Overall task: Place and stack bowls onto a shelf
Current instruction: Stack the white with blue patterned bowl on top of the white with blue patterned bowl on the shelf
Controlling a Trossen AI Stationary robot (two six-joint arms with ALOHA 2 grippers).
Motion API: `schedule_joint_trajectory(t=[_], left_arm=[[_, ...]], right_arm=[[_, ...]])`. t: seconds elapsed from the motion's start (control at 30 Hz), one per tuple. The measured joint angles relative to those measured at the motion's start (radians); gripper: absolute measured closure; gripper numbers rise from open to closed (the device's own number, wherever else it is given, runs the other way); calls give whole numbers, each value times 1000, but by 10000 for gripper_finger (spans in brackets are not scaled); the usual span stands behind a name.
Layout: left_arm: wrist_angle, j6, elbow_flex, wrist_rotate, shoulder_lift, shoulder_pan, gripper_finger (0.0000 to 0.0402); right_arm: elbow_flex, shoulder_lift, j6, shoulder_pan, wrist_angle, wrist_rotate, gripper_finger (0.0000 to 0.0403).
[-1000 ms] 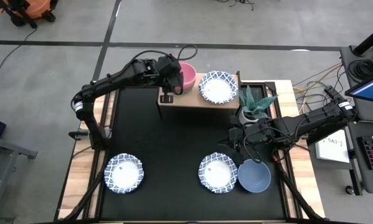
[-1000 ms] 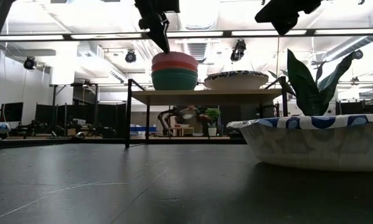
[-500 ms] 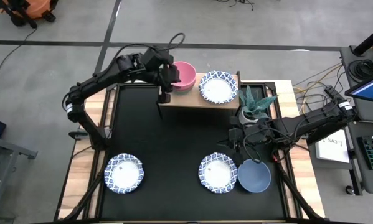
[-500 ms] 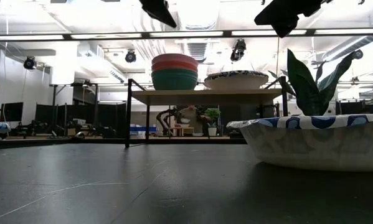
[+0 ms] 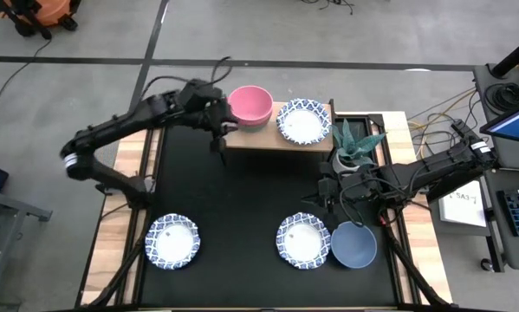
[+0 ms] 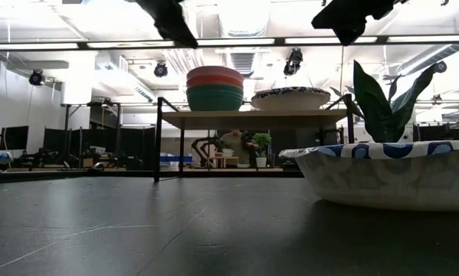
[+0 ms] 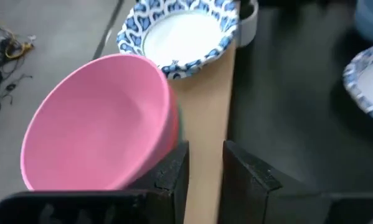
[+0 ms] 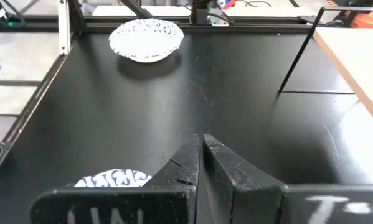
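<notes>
Left gripper [image 5: 217, 130] hangs at the shelf's [image 5: 268, 139] left end, beside the pink bowl [image 5: 250, 105]. Fingers parted by a narrow gap, nothing between them.

The pink bowl tops a stack at the left end of the shelf; the low view shows red [image 6: 214, 79] and green [image 6: 214, 97] bowls under it. One patterned bowl [image 5: 303, 120] sits beside the stack on the shelf.

Three bowls are on the table's near side: a patterned bowl at near left [image 5: 171, 240], a second patterned bowl [image 5: 303, 240] right of centre, and a blue bowl [image 5: 354, 245] touching it or nearly so.

Key relation: the near-left bowl lies almost straight toward the near edge from the left gripper, well apart from it, and nearer to this arm than the right. A bowl is round, so no long axis matters.

Right gripper [image 5: 328, 192] is closed and empty, above the table and just back of the right-hand pair, beside the potted plant [image 5: 356, 147]. Judgement: that pair suits the right arm.
</notes>
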Motion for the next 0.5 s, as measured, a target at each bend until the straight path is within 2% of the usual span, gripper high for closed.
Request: schedule_joint_trajectory(t=[0.23, 0.5], left_arm=[[159, -179, -265, 0, -255, -67, 325], [353, -338, -531, 0, -458, -178, 326]], right_arm=[[-1, 0, 101, 0, 25, 18, 394], [38, 68, 241, 0, -31, 16, 394]])
